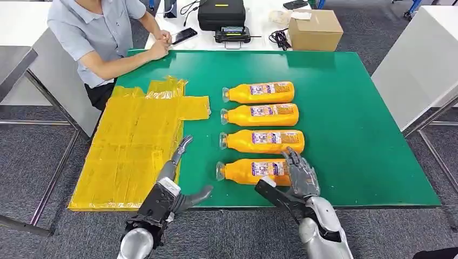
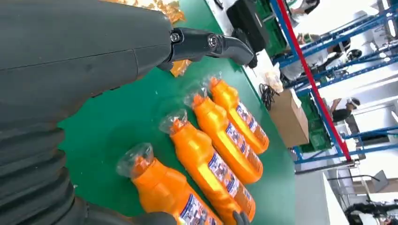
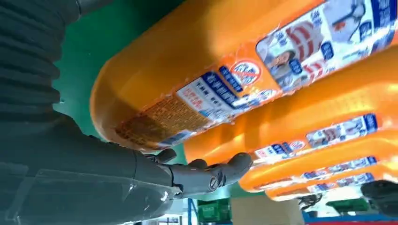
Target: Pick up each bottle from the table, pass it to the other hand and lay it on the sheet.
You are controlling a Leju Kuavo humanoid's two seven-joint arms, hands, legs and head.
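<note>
So we see four orange bottles lying on their sides in a column on the green table (image 1: 351,135), caps pointing twd the yellow sheet (image 1: 135,145), which covers the table's left part. Our right hand (image 1: 300,175) is at the nearest bottle (image 1: 251,171), fingers draped over its base end, thumb on the near side; the grip isn't closed yet. The bottle lies flat on the table, just beside the second bottle (image 1: 263,141). Third bottle (image 1: 260,114) and farthest bottle (image 1: 260,92) lie parallel beyond. Our left hand (image 1: 181,178) hovers open w/ fingers spread, holding nothing, at the sheet's right edge near the bottle's cap. A person (image 1: 105,38) sits at the far left corner, hands resting on the table edge. Cardboard box (image 1: 315,29) and black case (image 1: 221,13) stand on the white table behind
</note>
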